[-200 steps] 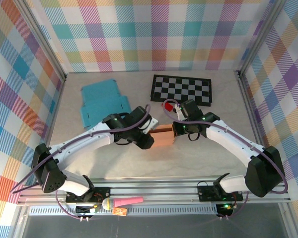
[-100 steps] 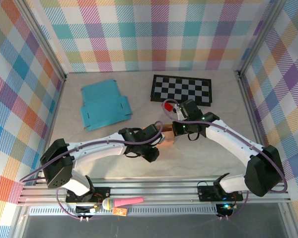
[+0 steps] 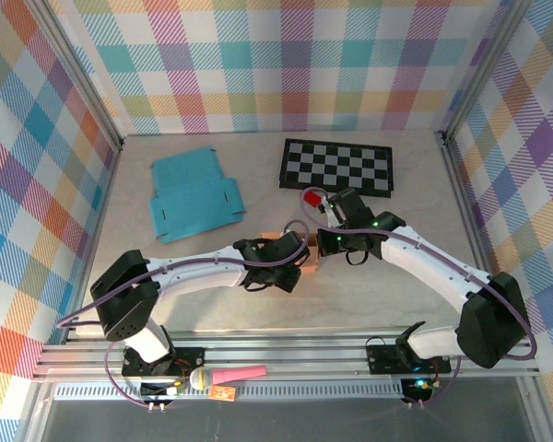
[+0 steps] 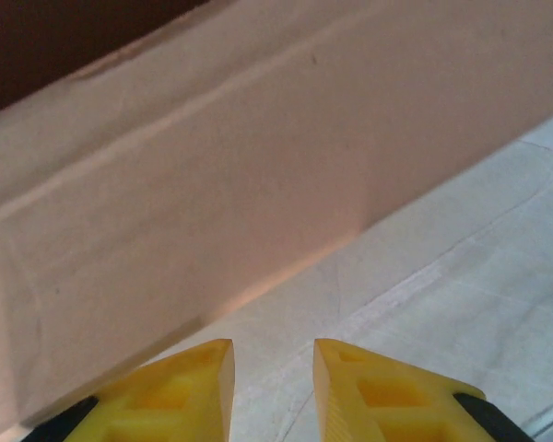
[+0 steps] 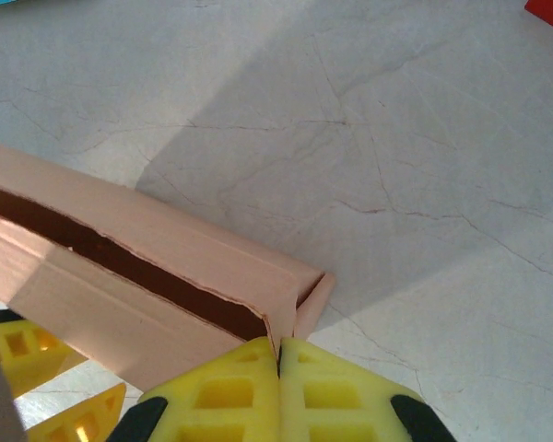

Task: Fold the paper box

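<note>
Right pincer [image 5: 278,368] has its jaws pressed together at the end corner of the pink paper box [image 5: 166,235]. The thin end wall looks nipped between the tips, likely to anchor that end so the carton can't slide while walls get pushed up.

Left pincer [image 4: 272,387] is narrow, with a small gap, bare table [image 4: 461,276] showing through it and nothing held. The box's long side wall is right ahead of its tips, close but not clearly touching. It's probably set low there to press or brace that wall.

The box lies between the two pincers, half erected. Its slot is open along the top, so the fold is not finished.

Counts:
- 2 pincers
- 1 pink box
- 1 flat teal box blank [image 3: 194,193], well off beyond the left pincer
- 1 checkerboard mat [image 3: 336,166], beyond the right pincer
- 1 small red item [image 3: 311,197], just beyond the right pincer, partly hidden, type unclear
- 1 pink microphone [image 3: 230,375], on the near rail behind both
</note>
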Robot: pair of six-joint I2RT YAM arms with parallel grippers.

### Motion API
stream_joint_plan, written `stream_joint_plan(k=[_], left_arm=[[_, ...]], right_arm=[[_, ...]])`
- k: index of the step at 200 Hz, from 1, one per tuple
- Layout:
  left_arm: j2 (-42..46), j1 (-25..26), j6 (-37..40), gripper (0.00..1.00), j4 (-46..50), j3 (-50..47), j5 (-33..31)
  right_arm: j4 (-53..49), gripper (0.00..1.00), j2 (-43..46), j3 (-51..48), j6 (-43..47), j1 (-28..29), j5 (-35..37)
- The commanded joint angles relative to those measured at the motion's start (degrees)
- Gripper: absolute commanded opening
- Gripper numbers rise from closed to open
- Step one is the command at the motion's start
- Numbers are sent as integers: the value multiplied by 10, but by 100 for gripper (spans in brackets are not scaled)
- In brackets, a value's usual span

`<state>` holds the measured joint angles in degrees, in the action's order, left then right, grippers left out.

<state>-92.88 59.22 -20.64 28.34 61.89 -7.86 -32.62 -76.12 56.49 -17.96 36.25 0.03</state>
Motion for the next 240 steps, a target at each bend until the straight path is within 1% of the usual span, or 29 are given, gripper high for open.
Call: stream_joint_plan(k=[1,19,58,121,145,169,172,178,205,240], left_arm=[[-13,-1,-17,28,-2,20,-31],[-12,-3,-20,29,-10,18,-40],[-20,-11,-24,30,-39,21,-36],[-30,-23,1,30,-78,33,-35],[-37,-30,11,30,-104,32,-17],[-42,-38,15,31,-119,32,15],[-42,-40,14,31,-138,32,19],[-43,-42,13,32,-146,32,28],[-53,-47,7,34,-153,40,56],[-56,-49,-2,33,-160,36,73]], right_arm=[[-5,0,21,-11,-23,7,7],[-7,0,26,-13,-34,13,8],[0,0,21,-15,-75,28,14],[10,0,-1,-10,-114,32,10],[14,0,-11,-5,-130,33,5],[17,0,-17,-2,-133,33,8],[18,0,-18,-1,-132,33,8],[18,0,-20,0,-131,33,9],[23,0,-31,6,-132,33,11],[36,0,-42,14,-157,33,7]])
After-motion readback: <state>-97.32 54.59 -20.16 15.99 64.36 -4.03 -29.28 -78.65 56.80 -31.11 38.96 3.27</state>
